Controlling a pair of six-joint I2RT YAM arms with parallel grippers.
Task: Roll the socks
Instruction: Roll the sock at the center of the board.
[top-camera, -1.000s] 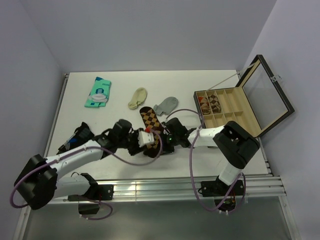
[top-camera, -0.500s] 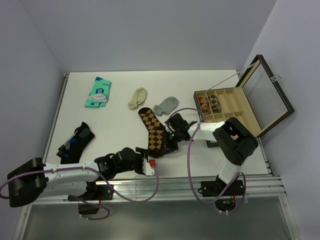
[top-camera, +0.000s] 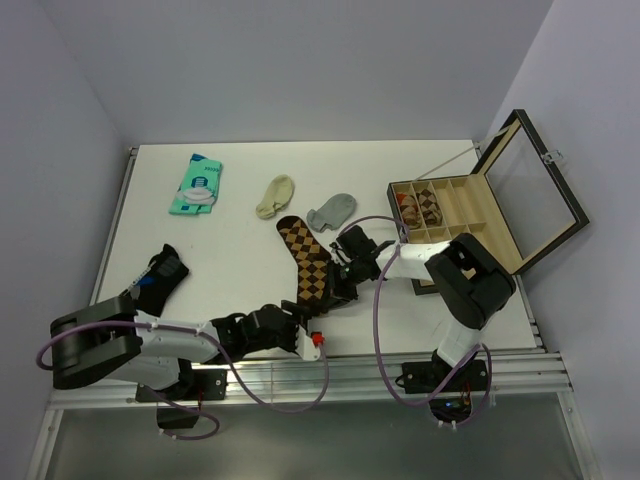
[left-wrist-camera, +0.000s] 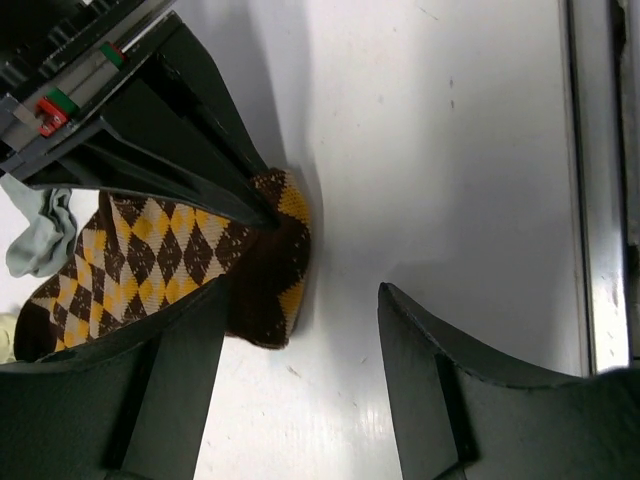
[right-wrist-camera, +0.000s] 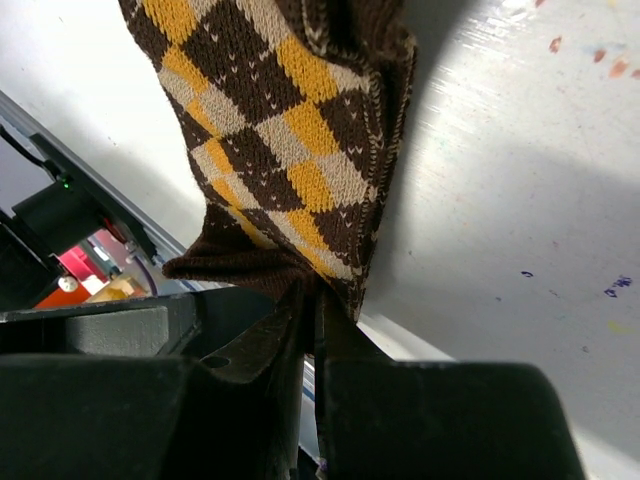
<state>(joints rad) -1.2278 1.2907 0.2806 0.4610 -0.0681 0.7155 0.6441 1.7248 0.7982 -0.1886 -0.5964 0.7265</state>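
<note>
**Caller:** Your right gripper (right-wrist-camera: 312, 300) has its fingers pressed together on the near end of the argyle sock (top-camera: 305, 262), pinching the brown edge out in the middle of the desk (top-camera: 230, 240).

**Spotter:** And your left gripper (left-wrist-camera: 305, 292) hangs low by the desk's near edge. Its fingers are apart with nothing between them, and it faces that same sock end from close by.

**Caller:** So how far along are you? That sock lies flat at full length, running from mid-desk toward the far edge. I'd say there's no turn of a roll in it yet.

**Spotter:** Agreed. The grey sock (top-camera: 331, 211) and the cream sock (top-camera: 275, 197) lie loose nearer the far edge, apart from each other, and neither gripper touches them.

**Caller:** The argyle bundles (top-camera: 418, 205) look rolled already, tucked into the far compartments of the open box (top-camera: 472, 212) at the right edge.

**Spotter:** By my count you have 3 socks left to roll, and this 1 is only at the grip stage.
</note>
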